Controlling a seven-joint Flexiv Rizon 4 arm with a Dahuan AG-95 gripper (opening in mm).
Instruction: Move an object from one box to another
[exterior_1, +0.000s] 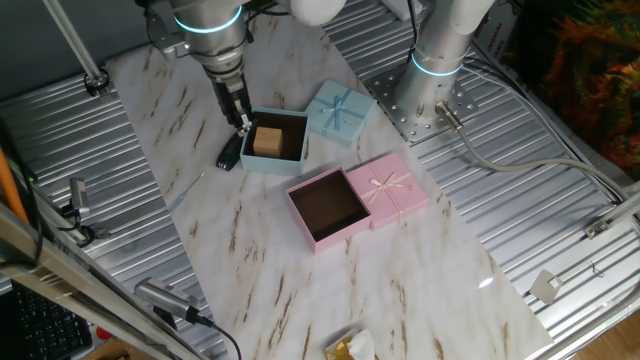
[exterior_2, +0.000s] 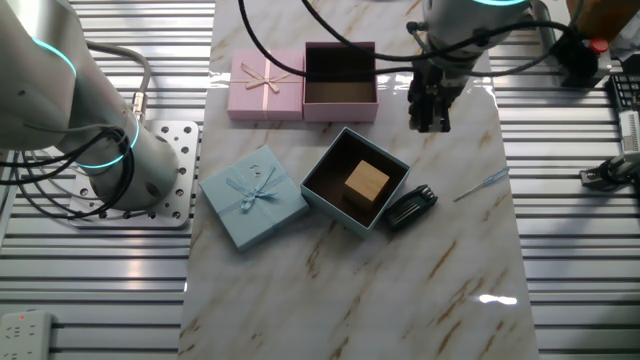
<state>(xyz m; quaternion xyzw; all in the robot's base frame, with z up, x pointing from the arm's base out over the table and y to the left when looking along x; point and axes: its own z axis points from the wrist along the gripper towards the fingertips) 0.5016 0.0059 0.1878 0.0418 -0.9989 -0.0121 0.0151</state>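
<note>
The tan block (exterior_1: 267, 140) lies inside the light-blue box (exterior_1: 277, 163), resting on its dark floor and clear of the walls in the other fixed view. This box sits near the middle of the marble table (exterior_1: 400, 290), turned at an angle to the table edges.

The tool (exterior_1: 243, 124) hangs above the table just outside the blue box, over the rim on the side away from the blue lid; in the other fixed view it appears apart from the box, nearer the pink box. It holds nothing. Its fingers (exterior_2: 430, 110) point down and look close together, but whether they are fully closed I cannot tell (dark fingers, small in both views).

The pink box (exterior_1: 330, 208) stands empty, dark brown interior showing, with the pink lid (exterior_1: 392, 188) and its cream bow touching one side. The light-blue lid (exterior_1: 339, 111) with ribbon bow lies against the blue box on the side toward the arm base (exterior_1: 430, 95).

A small black object (exterior_1: 230, 153) lies on the table against the outer wall of the blue box. A crumpled yellowish wrapper (exterior_1: 350, 347) sits at the table edge far from the arm base.
</note>
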